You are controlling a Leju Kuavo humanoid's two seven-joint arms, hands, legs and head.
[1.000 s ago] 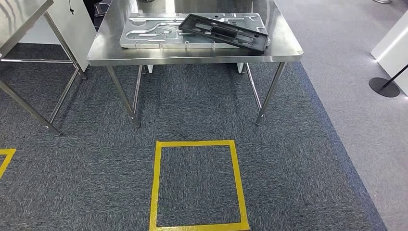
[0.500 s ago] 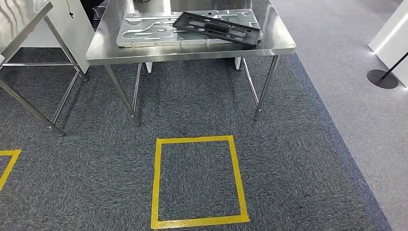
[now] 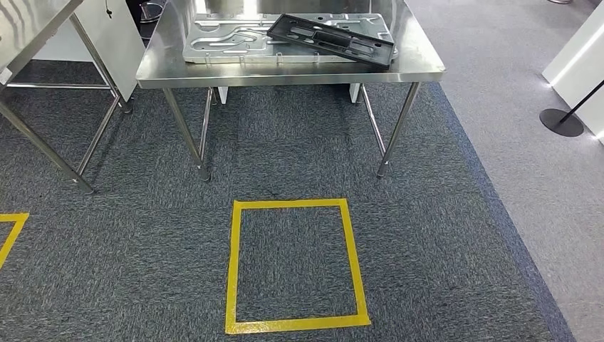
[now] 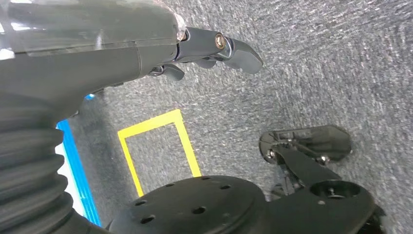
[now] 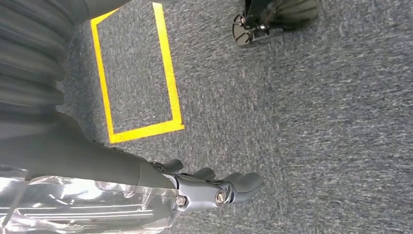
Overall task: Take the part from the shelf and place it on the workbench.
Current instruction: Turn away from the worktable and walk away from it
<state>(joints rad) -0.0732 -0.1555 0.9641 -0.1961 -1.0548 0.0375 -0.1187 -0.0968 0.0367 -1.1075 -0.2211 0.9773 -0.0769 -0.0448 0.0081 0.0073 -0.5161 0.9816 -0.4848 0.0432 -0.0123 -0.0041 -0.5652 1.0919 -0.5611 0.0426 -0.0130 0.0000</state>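
Head view looks down on a steel surface (image 3: pixel 285 71) ahead of me, standing on thin metal legs over blue-grey carpet (image 3: pixel 299 157). On it lies a silver stamped metal plate (image 3: pixel 228 39), and the black part (image 3: pixel 331 40) rests across that plate's right portion, slightly askew, one long edge near the front rim of the surface. A second steel table (image 3: pixel 32 28) stands to the left, with a white panel (image 3: pixel 117 35) between the two. On the carpet in front of the surface is a yellow tape rectangle (image 3: pixel 235 263), and the corner of another yellow outline (image 3: pixel 11 231) shows at the left edge. To the right the carpet meets a lighter grey floor (image 3: pixel 513 85), where a round black stand base (image 3: pixel 561 122) sits beside a white wall (image 3: pixel 580 50).

My left robot hand (image 4: pixel 214 46) hangs over the carpet, fingers loosely apart, holding nothing. My right robot hand (image 5: pixel 214 187) also hangs over carpet, fingers apart and holding nothing.
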